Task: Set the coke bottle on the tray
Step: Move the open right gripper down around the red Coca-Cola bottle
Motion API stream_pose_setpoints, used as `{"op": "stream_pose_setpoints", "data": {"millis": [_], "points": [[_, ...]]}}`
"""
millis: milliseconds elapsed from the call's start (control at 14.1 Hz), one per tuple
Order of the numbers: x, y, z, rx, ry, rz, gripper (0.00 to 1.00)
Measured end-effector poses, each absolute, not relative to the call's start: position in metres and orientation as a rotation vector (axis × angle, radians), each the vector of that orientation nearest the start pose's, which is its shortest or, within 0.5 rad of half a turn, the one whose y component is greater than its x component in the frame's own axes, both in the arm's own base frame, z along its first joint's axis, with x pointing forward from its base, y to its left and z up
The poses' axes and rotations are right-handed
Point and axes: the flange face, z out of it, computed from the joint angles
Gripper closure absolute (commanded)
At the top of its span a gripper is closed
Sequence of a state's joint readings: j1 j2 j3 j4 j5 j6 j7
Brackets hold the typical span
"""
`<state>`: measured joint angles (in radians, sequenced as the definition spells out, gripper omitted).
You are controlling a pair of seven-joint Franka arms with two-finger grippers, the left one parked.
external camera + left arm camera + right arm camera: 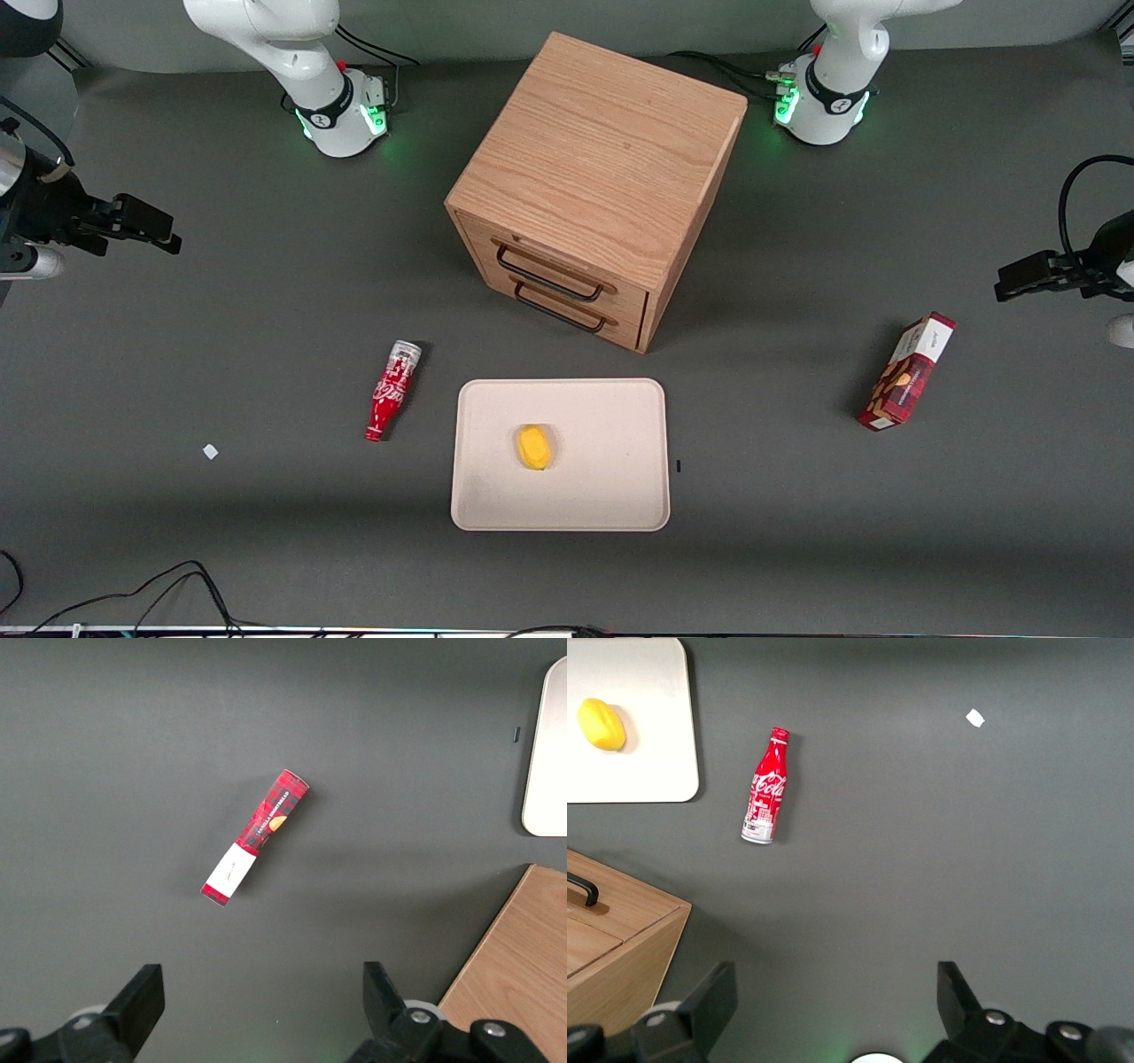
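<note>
On the front camera I start at the working arm's end of the table. My gripper [165,236] hangs above the matte dark grey table [266,310], well apart from everything, with the black hand pointing almost straight down. The wrist camera shows its two blocky black fingers [713,1003] spread wide with nothing between them, looking straight down at the mat.

A tiny white scrap [210,451] lies at about eight o'clock from the coke bottle [392,391]. The bottle lies on its side on the table: slim, glossy red metal with a contoured waist and white script. Its silver base points to about one o'clock and its red cap to about seven, nearer the front camera. It sits at about four o'clock from my gripper, and just beside the tray [620,496] at the tray's ten o'clock, not touching it.

The tray is flat, cream-white and matte, with rounded corners and a low rim. A small, rounded yellow object [534,447] rests on it near the middle.

At twelve o'clock from the tray stands a boxy oak-grain wooden cabinet [602,168] with two drawers and dark wire handles. Toward the parked arm's end, at about three o'clock from the tray, lies a red rectangular carton [907,371].
</note>
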<state>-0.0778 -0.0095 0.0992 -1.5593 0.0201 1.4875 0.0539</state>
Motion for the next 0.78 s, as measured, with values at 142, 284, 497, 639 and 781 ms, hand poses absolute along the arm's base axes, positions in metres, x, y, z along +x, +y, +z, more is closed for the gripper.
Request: {"op": "stream_pose_setpoints", "data": {"millis": [142,284,497,639,781], "points": [[0.543,0.013,0.629,-3.123,0.053,0.096,0.00],[0.545,0.011,0.625,-3.121,0.060,0.117,0.00],[0.552,0.014,0.606,-3.118,0.119,0.188,0.00],[0.560,0.025,0.588,-3.116,0.180,0.243,0.00],[0.570,0.049,0.564,-3.118,0.267,0.301,0.00]]}}
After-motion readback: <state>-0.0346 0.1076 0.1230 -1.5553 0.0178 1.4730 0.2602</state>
